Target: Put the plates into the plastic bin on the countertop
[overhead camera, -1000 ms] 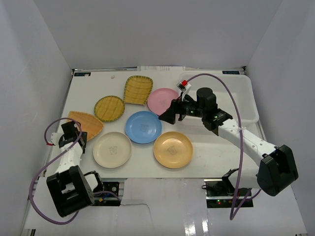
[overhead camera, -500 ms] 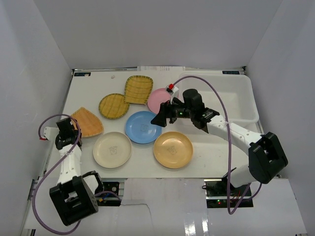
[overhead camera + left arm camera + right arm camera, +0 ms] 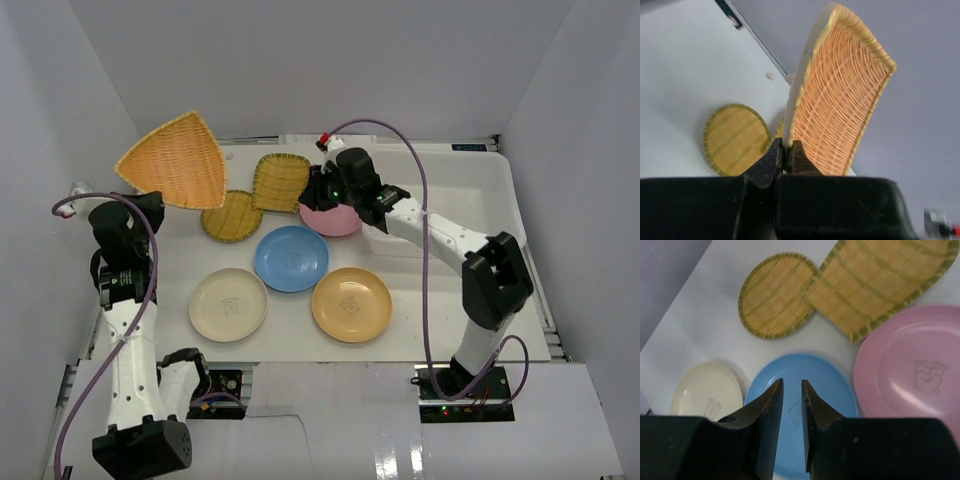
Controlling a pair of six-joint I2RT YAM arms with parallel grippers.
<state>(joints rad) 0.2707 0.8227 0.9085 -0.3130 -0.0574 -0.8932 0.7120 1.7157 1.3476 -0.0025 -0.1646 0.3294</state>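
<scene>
The left gripper (image 3: 787,150) is pinched on the rim of the orange woven plate (image 3: 175,160), holding it raised and tilted above the far left of the countertop (image 3: 430,315). From this claw, the plastic bin (image 3: 480,200) lies to the right, against the far right side and well apart. Its long axis runs left to right. Note that the right gripper (image 3: 790,390), jaws a narrow gap apart and holding nothing, hovers over the left edge of the pink plate (image 3: 910,375). It sits between your held plate and the bin. The right arm is nearer the bin, so expect the carry to cross its reach.
</scene>
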